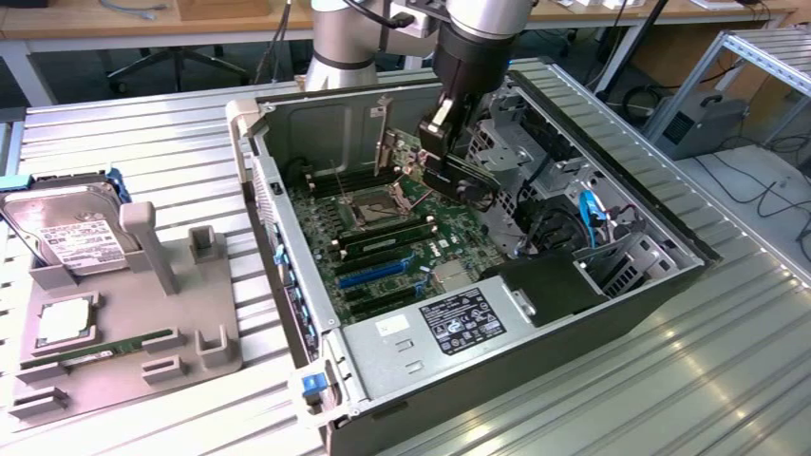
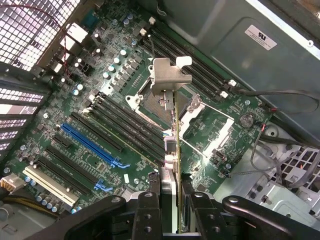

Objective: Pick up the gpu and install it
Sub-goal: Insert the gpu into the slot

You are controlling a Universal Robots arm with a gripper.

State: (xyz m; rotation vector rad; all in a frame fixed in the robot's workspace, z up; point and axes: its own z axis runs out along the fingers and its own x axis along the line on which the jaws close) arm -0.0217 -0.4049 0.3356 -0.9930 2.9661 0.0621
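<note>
GPU (image 2: pixel 171 145) is clamped edge-on between the fingers of your gripper (image 2: pixel 172 192), with the jaws closed on the card's two faces. The silver bracket (image 2: pixel 169 75) is at the end farthest from the fingers. In the exterior view, your gripper (image 1: pixel 442 142) holds the GPU (image 1: pixel 451 173) up inside the open computer case (image 1: pixel 254 142), over the far half of the motherboard (image 1: pixel 380 237) and close to the case's far wall. Whether the card touches the board you cannot tell.

Going from the case's near end, you first meet the power supply (image 1: pixel 443 328) with its white-printed label against the near wall. Past it lies the blue slot (image 1: pixel 374 275), which in the wrist view (image 2: pixel 92 145) sits well to one side of the card. Farther in is the processor socket (image 1: pixel 380 204), with the bracket hanging over it.

On the table (image 1: pixel 709 380), at the edge on the exterior view's left, is a grey tray (image 1: pixel 209 313). A green memory stick (image 1: pixel 108 347) lies along its near edge, and a hard drive (image 1: pixel 70 233) leans at its far corner.
</note>
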